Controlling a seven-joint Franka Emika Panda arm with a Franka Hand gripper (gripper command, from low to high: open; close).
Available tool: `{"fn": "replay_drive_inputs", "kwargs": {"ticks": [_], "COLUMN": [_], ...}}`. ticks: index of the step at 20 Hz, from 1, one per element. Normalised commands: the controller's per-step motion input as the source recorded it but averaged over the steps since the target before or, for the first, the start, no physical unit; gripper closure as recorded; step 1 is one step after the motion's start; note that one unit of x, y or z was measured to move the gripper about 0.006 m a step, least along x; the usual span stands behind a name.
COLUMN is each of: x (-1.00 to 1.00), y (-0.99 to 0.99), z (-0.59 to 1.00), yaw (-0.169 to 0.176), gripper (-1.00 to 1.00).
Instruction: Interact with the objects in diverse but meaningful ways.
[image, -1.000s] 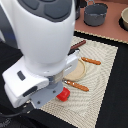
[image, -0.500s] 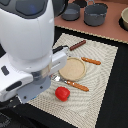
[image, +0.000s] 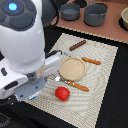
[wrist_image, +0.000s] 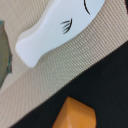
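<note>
Looking near to far, I see a glossy red round tomato (image: 62, 93) on the woven beige mat (image: 102, 80), a tan plate (image: 72, 69) beyond, then the dark sausage stick (image: 77, 45). I cannot tell how the jaws stand.

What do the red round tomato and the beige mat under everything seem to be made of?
The red round tomato looks like smooth moulded plastic: even colour with a slight sheen. The beige mat seems to be woven fabric or straw, matte, since the wrist view shows a fine ribbed weave. Neither can be told for certain.
</note>
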Motion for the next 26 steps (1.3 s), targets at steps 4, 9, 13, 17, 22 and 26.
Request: {"fn": "replay_drive_inputs", "kwargs": {"ticks": [4,9,13,17,22,26], "x": [-0.55,-0.43,-0.07,0.05,0.02,-0.10], "y": [0.08,0.15,0.43,0.49,0.33,0.06], "z": [0.36,0.22,0.02,-0.02,-0.06,-0.08], "yaw": [-0.186,-0.199,-0.150,-0.108,-0.075,-0.022], "gripper": [-1.00,-1.00,-1.00,-1.00,-1.00,-1.00]}}
